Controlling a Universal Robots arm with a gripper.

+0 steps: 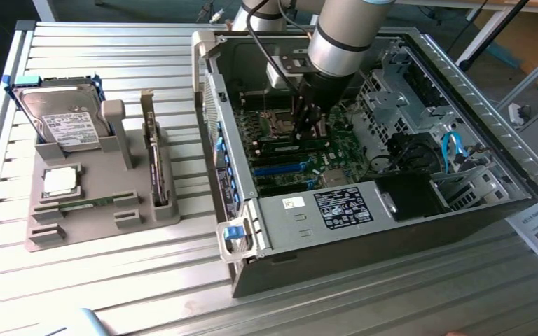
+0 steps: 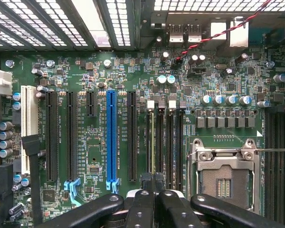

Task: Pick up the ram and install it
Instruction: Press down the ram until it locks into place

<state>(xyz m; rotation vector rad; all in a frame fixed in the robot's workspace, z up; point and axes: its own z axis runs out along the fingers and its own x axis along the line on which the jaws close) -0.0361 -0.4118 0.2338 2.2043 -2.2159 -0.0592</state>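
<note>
- The robot arm [image 1: 344,35] reaches down into the open computer case [image 1: 456,203], which lies on its side on the metal surface [image 1: 110,280].
- The gripper [image 1: 305,119] is low over the green main board [image 2: 85,80], near the middle of the case.
- The jaws are shut tight, with their black tips pressed together.
- In the wrist view the gripper [image 2: 153,192] sits right at the end of a row of long black slots [image 2: 175,142].
- The ram [image 2: 151,142] looks like the thin stick standing on its edge in the slot under the jaws. I cannot tell if the jaws pinch it or only touch its top.
- The empty silver chip socket [image 2: 223,180] is just beside these slots.
- A blue slot [image 2: 111,137] is on the other side of them.
- Away from the case, on the exterior view's left, a grey holder [image 1: 73,224] carries the hard drive [image 1: 64,122] and a square silver chip [image 1: 59,182].
</note>
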